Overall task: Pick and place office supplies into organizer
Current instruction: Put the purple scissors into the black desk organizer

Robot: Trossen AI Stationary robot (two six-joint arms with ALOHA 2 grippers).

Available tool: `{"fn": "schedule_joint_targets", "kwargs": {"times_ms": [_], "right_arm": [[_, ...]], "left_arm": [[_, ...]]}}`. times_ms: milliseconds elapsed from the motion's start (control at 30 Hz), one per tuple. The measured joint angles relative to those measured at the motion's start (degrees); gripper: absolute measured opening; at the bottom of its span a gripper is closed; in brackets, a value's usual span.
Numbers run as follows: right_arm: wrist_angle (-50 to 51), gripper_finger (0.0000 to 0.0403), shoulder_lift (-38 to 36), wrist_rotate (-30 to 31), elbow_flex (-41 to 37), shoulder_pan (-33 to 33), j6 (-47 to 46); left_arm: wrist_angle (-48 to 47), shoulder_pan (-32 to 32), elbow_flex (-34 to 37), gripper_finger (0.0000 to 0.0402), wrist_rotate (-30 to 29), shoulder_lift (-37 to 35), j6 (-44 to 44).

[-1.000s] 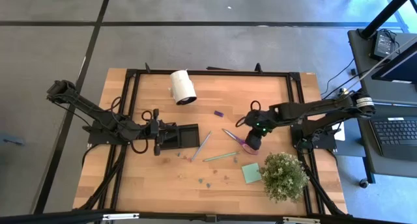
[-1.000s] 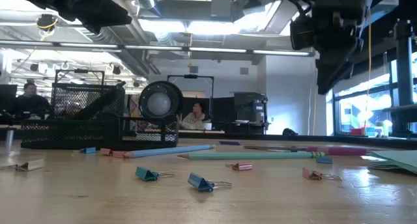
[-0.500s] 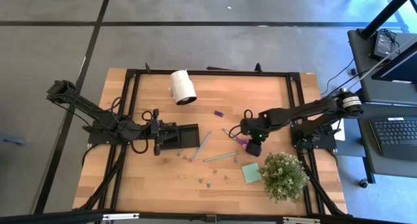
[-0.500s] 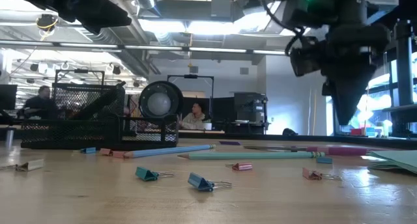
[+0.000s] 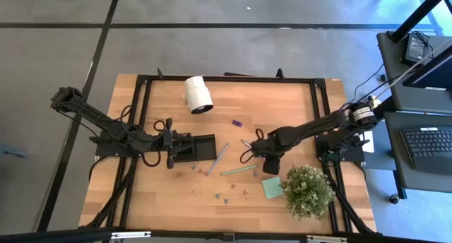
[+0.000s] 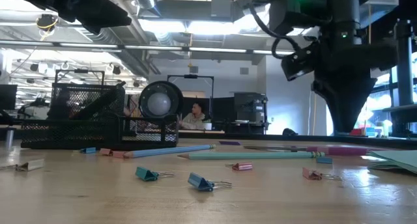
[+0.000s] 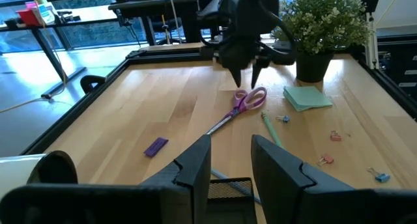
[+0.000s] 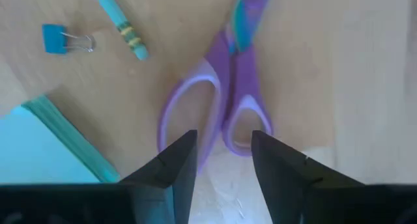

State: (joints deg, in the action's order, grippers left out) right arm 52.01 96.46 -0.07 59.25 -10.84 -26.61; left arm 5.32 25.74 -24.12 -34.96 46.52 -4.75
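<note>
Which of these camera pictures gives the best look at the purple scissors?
The right wrist view: the scissors fill the picture, purple handle loops just ahead of the right gripper, whose fingers are open. The left wrist view shows them whole but farther off, lying on the table. From above the right arm mostly covers them; the low view shows only a thin strip.

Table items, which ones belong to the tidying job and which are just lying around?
Job: scissors, pencil, sticky-note pad, clips, purple piece, organizer, right gripper above the scissors.
Lying about: white lamp, potted plant.
</note>
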Motion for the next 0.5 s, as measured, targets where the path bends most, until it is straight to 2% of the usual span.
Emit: {"fn": "schedule_joint_targets", "kwargs": {"times_ms": [267, 500], "right_arm": [[0.1, 0.0149, 5.9, 0.0, 0.7, -0.3, 0.1], [-0.4, 0.0149, 8.0, 0.0, 0.7, -0.2, 1.4]], "left_arm": [[0.0, 0.0, 0.0, 0.0104, 0.0, 0.0, -0.4], [0.0, 0.0, 0.0, 0.0104, 0.0, 0.0, -0.4]]}}
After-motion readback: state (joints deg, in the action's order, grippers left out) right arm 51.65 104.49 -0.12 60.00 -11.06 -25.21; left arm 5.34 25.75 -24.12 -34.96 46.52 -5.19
